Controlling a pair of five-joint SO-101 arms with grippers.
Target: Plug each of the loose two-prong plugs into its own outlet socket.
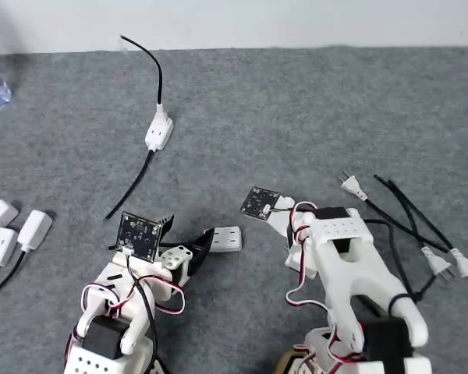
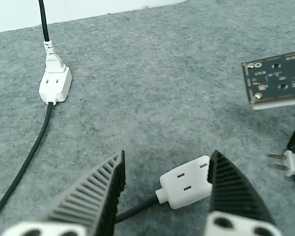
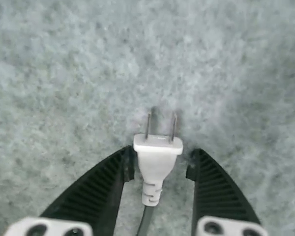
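Your left gripper (image 2: 168,157) stands part open, and the white socket (image 2: 186,183) lies on the grey mat (image 1: 296,117) between its fingers, touching neither. Your right gripper (image 3: 161,153) has its fingers closing around the white plug (image 3: 157,147) (prongs pointing away from the wrist), one on each side. The plug is near the socket, not in it.

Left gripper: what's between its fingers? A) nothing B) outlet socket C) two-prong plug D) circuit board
B: in the left wrist view a white socket with two slots lies on the carpet between the open fingers of the left gripper; the plug is between the right gripper's fingers.
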